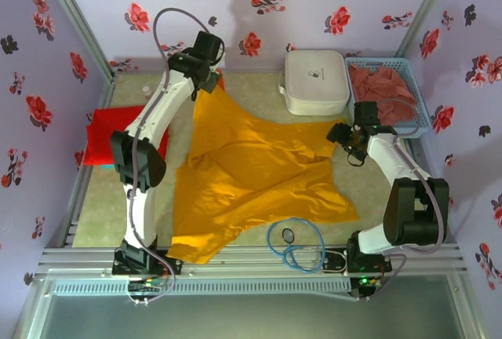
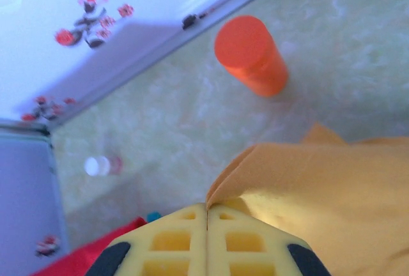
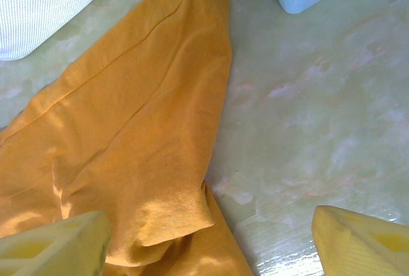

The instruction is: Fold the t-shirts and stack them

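So the pale marbled desk is mostly covered by the golden-yellow cotton t-shirt, which lies spread and rumpled across the middle, with its far corner pulled up toward the back. A bright red soft t-shirt lies folded flat at the desk's left edge, partly under the left arm. At the back sits a white rounded hard case, and just to its right a light blue plastic basket holds the dusty reddish-pink t-shirt, crumpled inside. The left gripper is at that raised far corner, its fingers pressed together and pinching the yellow cloth's edge (the fold runs right into the seam between them). The right gripper hovers over the shirt's right sleeve edge, spread wide with nothing in it. A looped blue stethoscope lies near the front. There's also an orange cylinder standing beyond the left gripper, and a tiny clear bottle further off.
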